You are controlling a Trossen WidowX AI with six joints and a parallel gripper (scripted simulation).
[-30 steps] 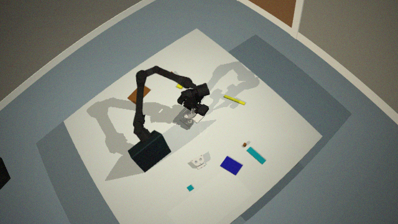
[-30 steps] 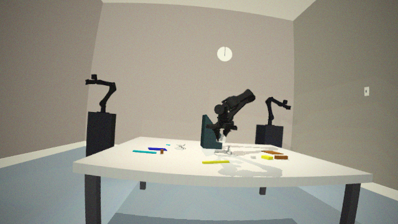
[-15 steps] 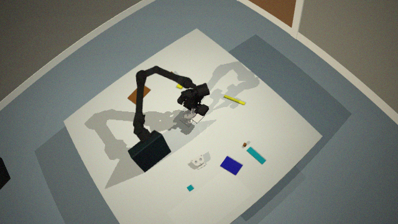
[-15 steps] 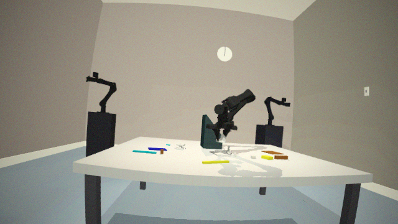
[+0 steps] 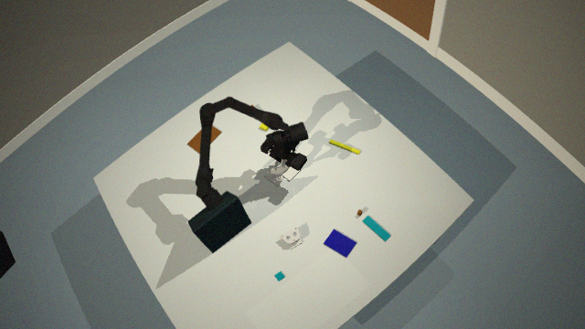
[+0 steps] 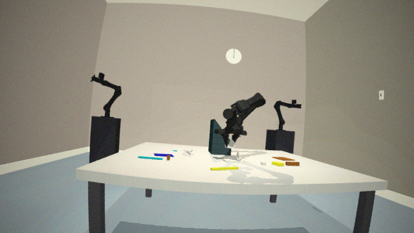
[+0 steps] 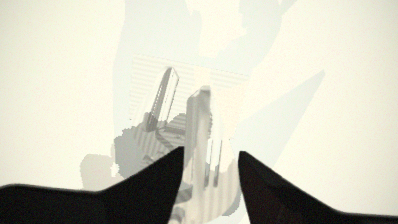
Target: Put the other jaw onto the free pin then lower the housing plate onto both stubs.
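Note:
My gripper (image 7: 211, 154) (image 6: 231, 144) is shut on a pale jaw (image 7: 197, 120) (image 6: 231, 142), which points away from the fingers, above the base. The pale base plate (image 7: 145, 64) lies on the table below, with fine stripes across it and partly in shadow. The other jaw (image 7: 164, 100) stands out from the base, left of the held jaw in the wrist view. The pins and the gear teeth cannot be made out clearly. The pale housing plate (image 5: 292, 238) (image 6: 188, 152), with two round holes, lies apart from the base and my gripper.
A yellow bar (image 5: 345, 146) (image 6: 224, 168), a blue plate (image 5: 340, 243) (image 6: 163, 155), a teal bar (image 5: 377, 228) (image 6: 150, 158), a teal block (image 5: 280, 276) and a small brown block (image 5: 359, 212) lie around. A yellow block (image 6: 277, 164) and brown pieces (image 6: 292, 164) lie on the arm's other side.

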